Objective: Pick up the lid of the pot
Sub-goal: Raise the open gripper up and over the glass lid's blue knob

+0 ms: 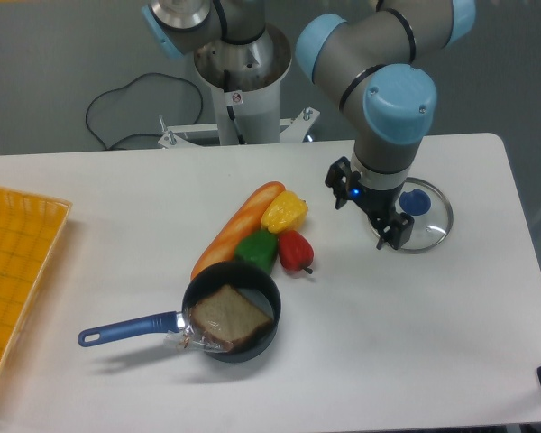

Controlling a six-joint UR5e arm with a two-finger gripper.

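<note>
On my white counter (388,352) I see one yellow crate (32,200). One black, blue-handled pan (278,311) holds one brown bread slice (234,316). The one see-through pot lid (440,219) with its blue knob (417,201) sits partly behind my end effector (368,206), whose two fingers are spread apart. Near the pan are one long loaf (243,221) and three peppers: yellow (285,212), green (257,250), red (295,251).

Shown in blue at the lid knob (415,202) and pan handle (131,329). Coloured red, green and yellow in the peppers (295,251), brown in the bread (230,316), white across the worktop (415,343).
</note>
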